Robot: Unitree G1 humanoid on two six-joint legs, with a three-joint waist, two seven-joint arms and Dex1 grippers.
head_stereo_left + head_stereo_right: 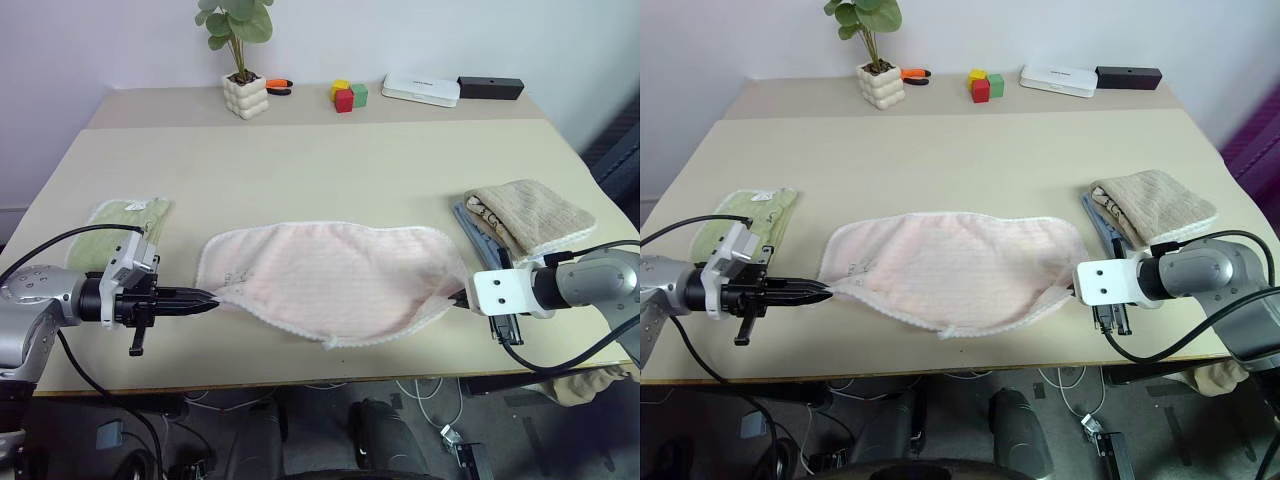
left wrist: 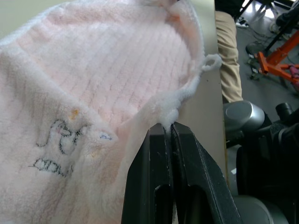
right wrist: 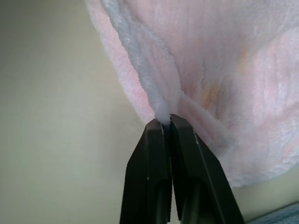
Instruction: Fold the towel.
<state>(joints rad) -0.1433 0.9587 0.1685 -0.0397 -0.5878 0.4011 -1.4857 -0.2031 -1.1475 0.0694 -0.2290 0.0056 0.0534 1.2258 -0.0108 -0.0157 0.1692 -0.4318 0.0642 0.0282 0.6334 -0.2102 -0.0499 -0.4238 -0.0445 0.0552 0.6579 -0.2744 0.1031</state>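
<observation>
Bare table (image 1: 330, 170) beyond towel (image 1: 330, 275)

Four views: two from our head, one from each wrist

From above the near edge we looked forward and down over the table (image 1: 300, 160); both eyes shared nearly the same scene. Each wrist camera sat very close, facing along its pinched fingers at an end of the towel (image 1: 330, 275), left gripper (image 2: 169, 127) and right gripper (image 3: 163, 120).

pale pink towel (image 1: 330, 275), light green cloth (image 1: 125, 225)

Bright, even light; soft shadows, wrist bkgd blurry.
</observation>
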